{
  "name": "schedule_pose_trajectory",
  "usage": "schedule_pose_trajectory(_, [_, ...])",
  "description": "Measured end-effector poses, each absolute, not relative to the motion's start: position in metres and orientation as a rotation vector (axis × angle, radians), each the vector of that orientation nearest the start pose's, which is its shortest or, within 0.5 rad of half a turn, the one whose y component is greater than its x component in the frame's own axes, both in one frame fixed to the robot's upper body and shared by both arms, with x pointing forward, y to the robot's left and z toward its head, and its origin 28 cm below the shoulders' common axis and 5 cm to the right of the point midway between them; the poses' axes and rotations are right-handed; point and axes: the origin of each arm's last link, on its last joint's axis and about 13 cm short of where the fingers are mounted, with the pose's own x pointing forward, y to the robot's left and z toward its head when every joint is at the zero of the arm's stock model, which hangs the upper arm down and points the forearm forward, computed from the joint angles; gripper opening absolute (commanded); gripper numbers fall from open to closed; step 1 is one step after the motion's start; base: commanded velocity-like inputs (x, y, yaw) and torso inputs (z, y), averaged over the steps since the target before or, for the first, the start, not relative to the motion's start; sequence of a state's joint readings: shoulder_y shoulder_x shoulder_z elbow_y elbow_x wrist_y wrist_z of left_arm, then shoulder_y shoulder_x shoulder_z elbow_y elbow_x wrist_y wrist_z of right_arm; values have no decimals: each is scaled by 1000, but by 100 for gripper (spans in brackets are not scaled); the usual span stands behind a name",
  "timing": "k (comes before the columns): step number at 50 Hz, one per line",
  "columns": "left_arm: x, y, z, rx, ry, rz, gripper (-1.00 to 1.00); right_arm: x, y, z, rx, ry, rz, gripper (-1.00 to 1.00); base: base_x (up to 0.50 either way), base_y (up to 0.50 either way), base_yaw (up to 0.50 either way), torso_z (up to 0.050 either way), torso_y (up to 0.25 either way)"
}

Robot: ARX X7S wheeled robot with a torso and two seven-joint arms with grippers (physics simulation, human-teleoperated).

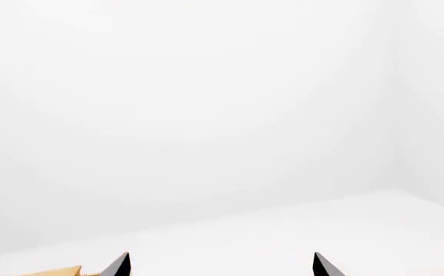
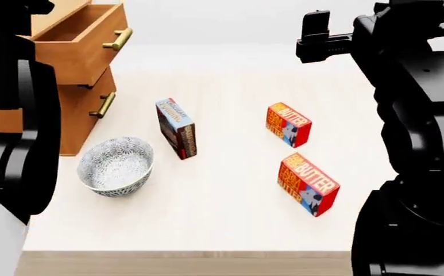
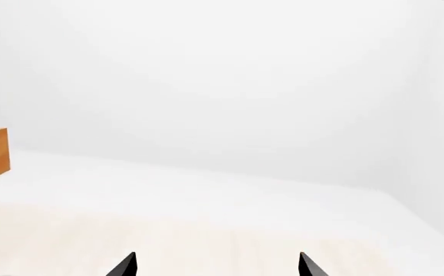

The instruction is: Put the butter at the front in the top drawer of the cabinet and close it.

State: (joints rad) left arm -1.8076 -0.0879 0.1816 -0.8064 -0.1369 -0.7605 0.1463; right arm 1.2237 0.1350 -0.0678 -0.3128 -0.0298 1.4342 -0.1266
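Two red-orange butter boxes lie on the pale table in the head view. The butter at the front [image 2: 308, 184] is nearest the table's front edge, with the other one [image 2: 288, 124] behind it. At the far left stands the cabinet [image 2: 80, 123], its top drawer [image 2: 80, 43] pulled out and open. My right gripper [image 3: 217, 265] is open and empty, held high above the table's far right, well away from both boxes. My left gripper [image 1: 222, 265] is also open and empty. It does not show in the head view, where both arms appear.
A blue chocolate pudding box [image 2: 177, 127] stands upright mid-table. A patterned grey bowl [image 2: 116, 165] sits in front of the cabinet. The top drawer's brass handle [image 2: 118, 39] juts out over the table. The table's front edge [image 2: 191, 253] runs close below the front butter.
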Motion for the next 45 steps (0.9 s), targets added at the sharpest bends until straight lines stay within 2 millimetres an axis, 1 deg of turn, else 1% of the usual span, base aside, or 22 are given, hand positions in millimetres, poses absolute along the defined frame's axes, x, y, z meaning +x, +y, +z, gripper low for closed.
schedule_pose_trajectory(11, [386, 216, 445, 119, -233, -156, 100, 304, -128, 334, -97, -115, 42, 100, 500, 0, 0, 0, 0])
schedule_pose_trajectory(34, [388, 211, 444, 125, -227, -180, 100, 306, -128, 336, -75, -128, 86, 100, 498, 0, 0, 0, 1])
schedule_pose_trajectory(45, [386, 210, 445, 131, -226, -187, 100, 303, -126, 337, -78, -124, 96, 100, 0, 0, 0, 0, 0])
